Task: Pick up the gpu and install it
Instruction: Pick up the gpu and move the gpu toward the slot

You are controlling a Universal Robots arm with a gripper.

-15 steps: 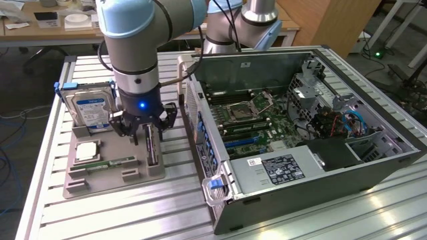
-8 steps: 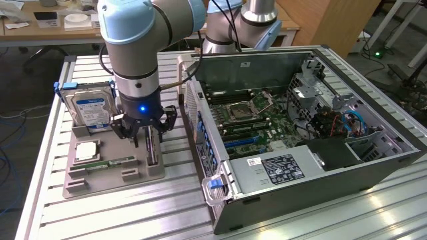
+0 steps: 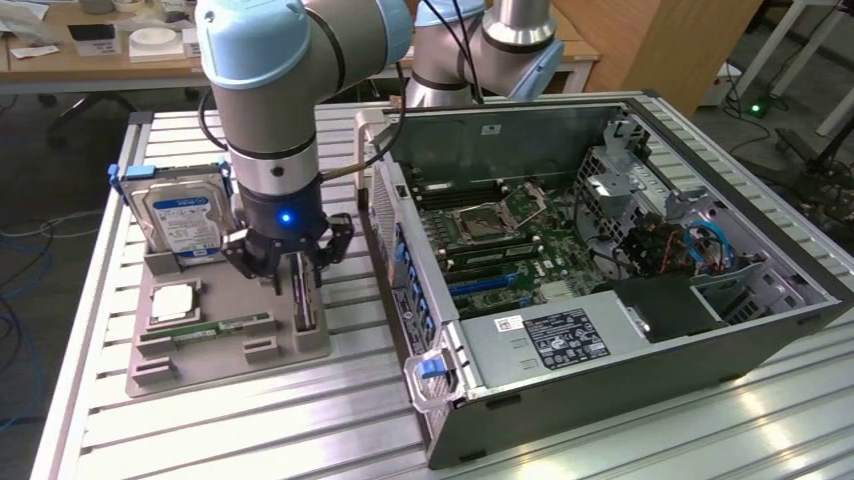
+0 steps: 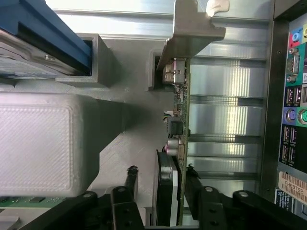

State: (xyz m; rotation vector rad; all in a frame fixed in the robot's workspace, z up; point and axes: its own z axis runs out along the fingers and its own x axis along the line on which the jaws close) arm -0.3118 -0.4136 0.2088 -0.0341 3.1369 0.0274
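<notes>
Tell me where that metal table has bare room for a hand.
Bare slatted aluminium table lies in front of the grey plastic parts tray in the exterior view. Crowded: the tray itself, where the gripper straddles the thin dark gpu card.

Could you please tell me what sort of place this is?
Probably a robotics lab set up for computer assembly: an open computer case lies on a slatted metal table, beside a parts tray holding a hard drive, with a cluttered desk behind.
</notes>
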